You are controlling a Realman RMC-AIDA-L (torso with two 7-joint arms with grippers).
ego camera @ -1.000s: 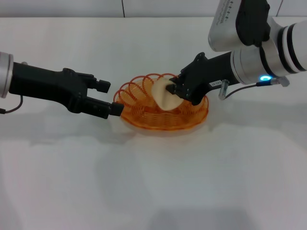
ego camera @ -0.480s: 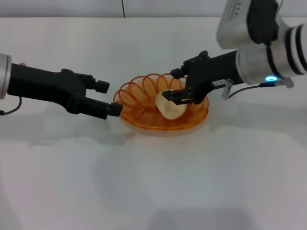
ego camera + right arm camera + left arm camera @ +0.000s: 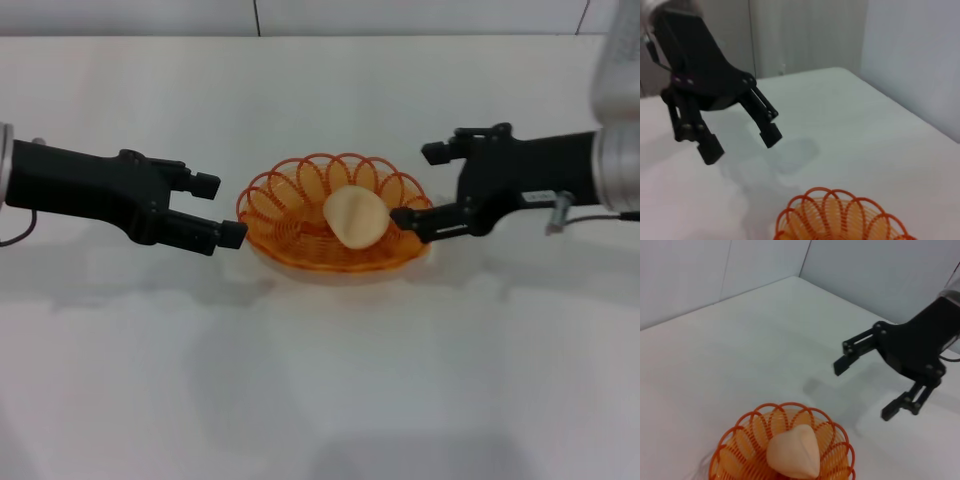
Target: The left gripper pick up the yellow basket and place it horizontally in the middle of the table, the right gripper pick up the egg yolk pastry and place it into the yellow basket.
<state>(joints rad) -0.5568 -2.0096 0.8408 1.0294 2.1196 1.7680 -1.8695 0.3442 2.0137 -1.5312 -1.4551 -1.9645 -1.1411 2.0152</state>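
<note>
One egg yolk pastry (image 3: 354, 217) inside yellow basket (image 3: 300, 205)

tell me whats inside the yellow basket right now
Only the egg yolk pastry sits inside the yellow basket. The wire base directly under the pastry is covered, so nothing there can be checked.

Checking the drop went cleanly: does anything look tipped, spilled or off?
Nothing stands out. The pastry lies inside the basket, which sits flat on the table. The left gripper and right gripper are open, clear of both.
</note>
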